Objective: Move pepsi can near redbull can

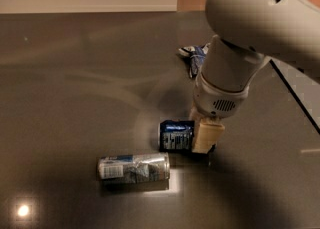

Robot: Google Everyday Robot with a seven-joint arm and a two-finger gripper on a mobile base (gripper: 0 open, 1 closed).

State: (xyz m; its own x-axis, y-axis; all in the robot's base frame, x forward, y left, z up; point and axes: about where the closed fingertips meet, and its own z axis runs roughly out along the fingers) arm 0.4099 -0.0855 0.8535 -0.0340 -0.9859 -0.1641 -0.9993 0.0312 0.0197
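The pepsi can, short and dark blue with white label patches, lies on its side on the dark table. My gripper reaches down from the big white arm and is opening at the can's right end. One cream finger shows in front; the other is hidden behind the can. The redbull can, slim, silver and dented, lies on its side just below and left of the pepsi can, a small gap apart.
A wrinkly blue-and-white bag lies behind the arm, partly hidden by it. The table's right edge runs diagonally past the arm. A bright light reflection sits at the lower left.
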